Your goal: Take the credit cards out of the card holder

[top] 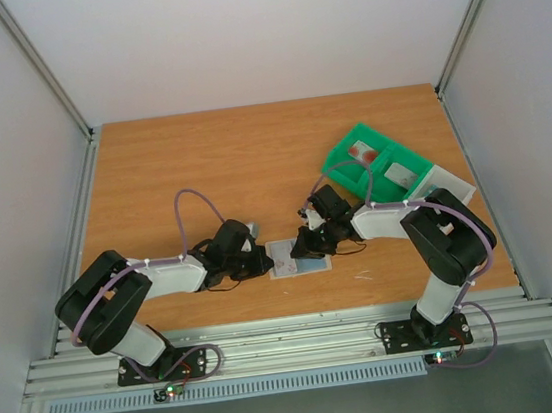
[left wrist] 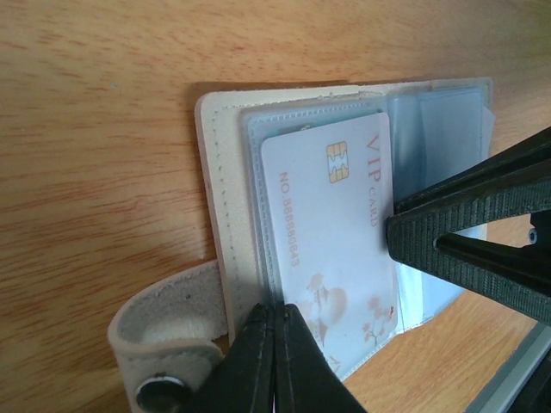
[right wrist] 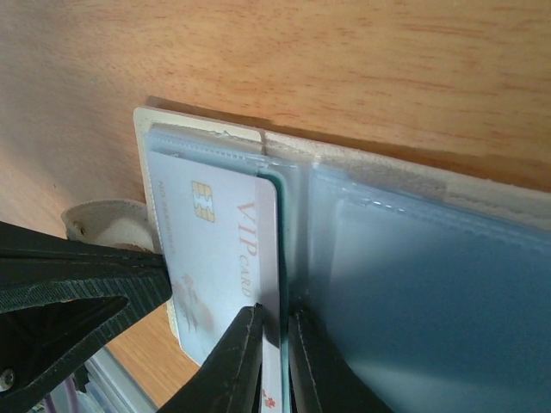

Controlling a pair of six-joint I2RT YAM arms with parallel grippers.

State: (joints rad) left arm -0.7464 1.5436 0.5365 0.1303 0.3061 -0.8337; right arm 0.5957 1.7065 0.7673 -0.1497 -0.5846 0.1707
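Observation:
The card holder (top: 298, 260) lies open and flat on the wooden table between both arms, its pale cover (left wrist: 215, 172) lined with clear sleeves. A white credit card (left wrist: 331, 232) printed "VIP CARD" sticks partway out of a sleeve, with a teal card's edge (right wrist: 281, 241) showing just behind it. My left gripper (left wrist: 275, 308) is shut, its tips pressed on the holder's sleeve edge beside the snap tab (left wrist: 164, 344). My right gripper (right wrist: 274, 314) is closed narrowly over the free edge of the white and teal cards. In the overhead view both grippers (top: 266, 261) (top: 308, 246) meet at the holder.
A bright green compartment tray (top: 376, 159) with cards in it sits at the back right, a pale flat piece (top: 452, 187) against its near corner. The right arm's elbow rises close to that tray. The table's metal front rail (top: 273, 343) runs in front of the holder.

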